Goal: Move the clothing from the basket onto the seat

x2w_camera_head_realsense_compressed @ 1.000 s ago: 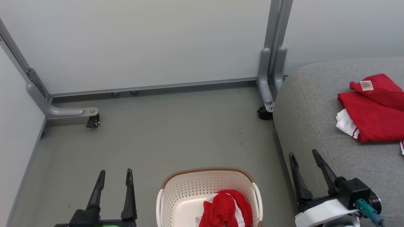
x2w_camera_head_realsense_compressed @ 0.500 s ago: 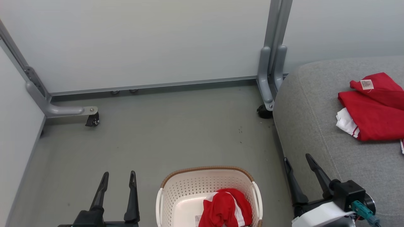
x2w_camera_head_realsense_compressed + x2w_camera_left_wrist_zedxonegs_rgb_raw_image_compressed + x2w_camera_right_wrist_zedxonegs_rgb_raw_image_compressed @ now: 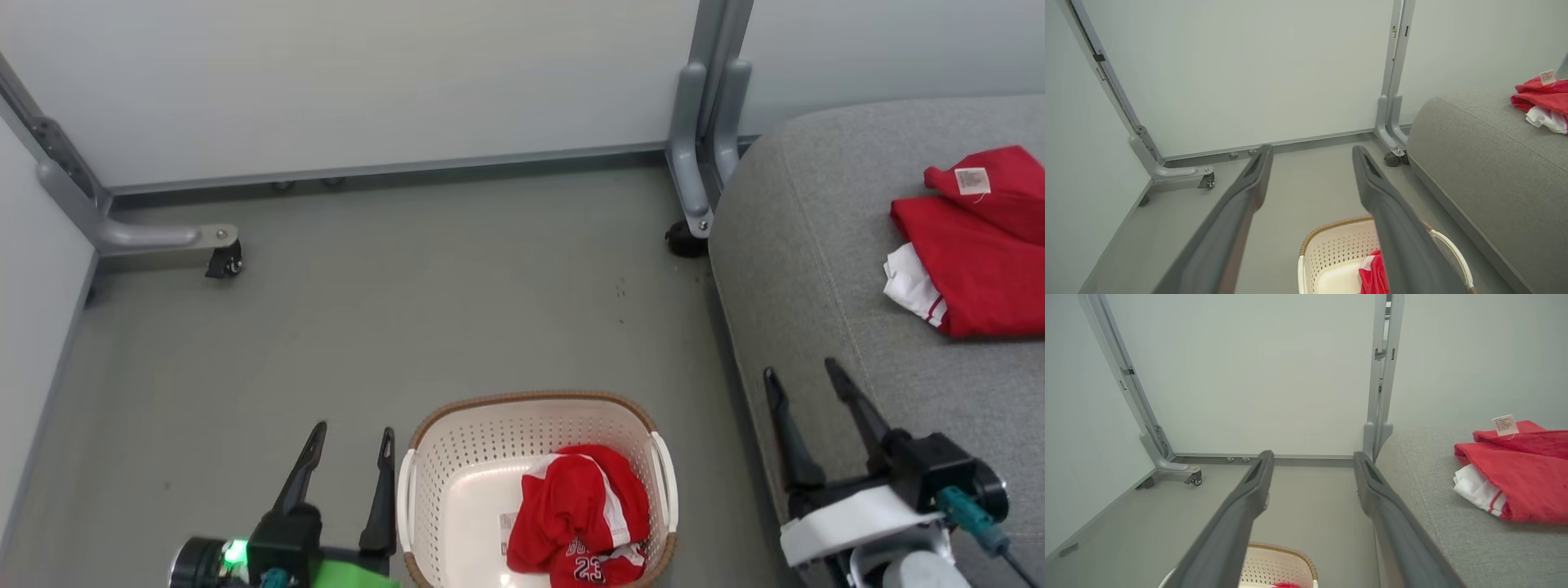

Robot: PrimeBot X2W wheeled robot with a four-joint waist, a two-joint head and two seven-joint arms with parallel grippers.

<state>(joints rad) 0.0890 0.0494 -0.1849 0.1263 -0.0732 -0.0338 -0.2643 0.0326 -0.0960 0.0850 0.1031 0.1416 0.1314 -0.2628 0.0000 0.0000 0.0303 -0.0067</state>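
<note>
red jersey w/ the 23 (image 3: 584,514) is bunched up in the right half of the basket (image 3: 490,441), so that one's not moved yet. basket sits on the floor (image 3: 408,327) just beside the seat (image 3: 816,269), prob so the carry is short. other red piece (image 3: 971,269) already lies on the seat, back from its edge. left gripper (image 3: 353,429) hangs just beside the basket's left handle, fingers spread wide, nothing in them. right gripper (image 3: 801,367) is over the seat's left edge, also wide n empty. imo both are held open bc the next grab is the jersey, tho idk which arm goes.
</note>
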